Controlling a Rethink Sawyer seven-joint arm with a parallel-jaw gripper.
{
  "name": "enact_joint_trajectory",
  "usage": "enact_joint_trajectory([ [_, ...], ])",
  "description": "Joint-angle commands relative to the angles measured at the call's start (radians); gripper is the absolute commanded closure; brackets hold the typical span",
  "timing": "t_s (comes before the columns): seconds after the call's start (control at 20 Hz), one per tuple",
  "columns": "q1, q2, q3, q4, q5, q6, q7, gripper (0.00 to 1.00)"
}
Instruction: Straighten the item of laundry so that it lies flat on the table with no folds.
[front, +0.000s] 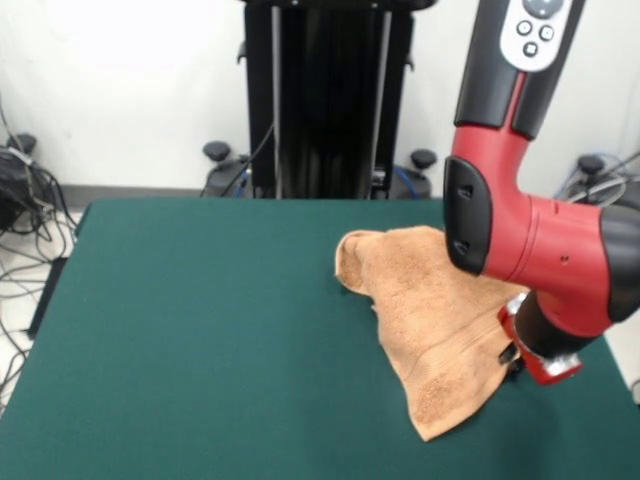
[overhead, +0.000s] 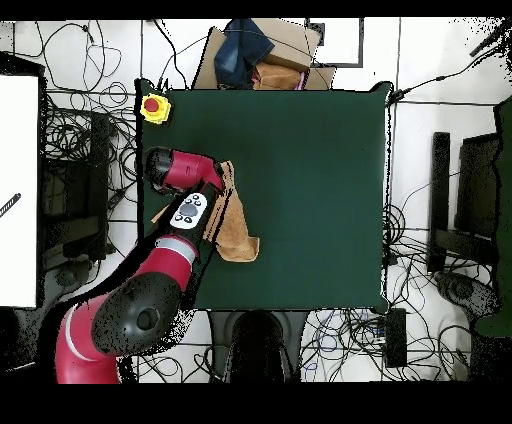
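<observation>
Front view puts my hand (front: 520, 355) at the right edge of the towel (front: 430, 320) (grip state hidden), its long axis running diagonally across the surface (front: 200, 330).

Table: dark green top (front: 200, 340), (overhead: 310, 180)
Towel: 1 peach-orange towel (front: 430, 320), (overhead: 238, 225) is laid crumpled and folded on the table, near 1 side edge.
</observation>
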Motion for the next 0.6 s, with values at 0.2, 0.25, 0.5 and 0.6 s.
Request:
enact_joint_trajectory([
  [0.2, -0.013, 0.110, 0.076, 0.000, -0.015, -0.162, 0.202, 0.00],
  [0.25, -0.017, 0.109, 0.082, 0.000, -0.014, -0.163, 0.194, 0.00],
  [0.5, -0.025, 0.106, 0.098, -0.002, -0.017, -0.168, 0.187, 0.00],
  [0.6, -0.022, 0.109, 0.086, -0.006, -0.021, -0.173, 0.197, 0.00],
])
